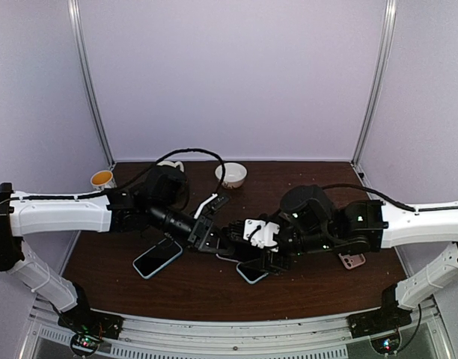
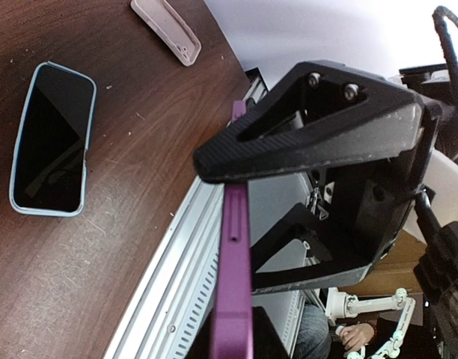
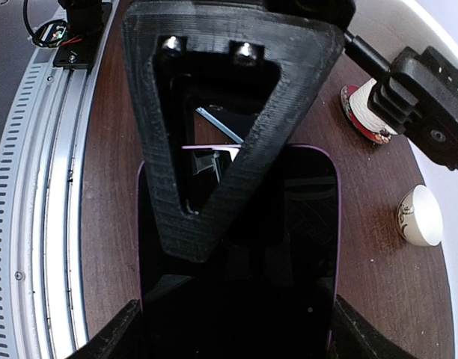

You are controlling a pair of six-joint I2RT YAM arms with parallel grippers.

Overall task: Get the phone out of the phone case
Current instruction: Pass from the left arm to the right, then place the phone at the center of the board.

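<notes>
Your left gripper (image 2: 240,224) clamps the purple case (image 2: 233,299) by its edge, your right gripper (image 3: 206,284) clamps across the phone (image 3: 289,224) screen; phone sits fully cased, extraction outstanding.

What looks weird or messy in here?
Nothing looks spilled or broken. The odd bit is the purple-cased phone: it is up off the table, clamped in the right end effector, with the left end effector at its edge. An empty pink case lies by itself.

Blue-cased phone front-centre, blue-cased phone (image 1: 157,258) leftward
</notes>
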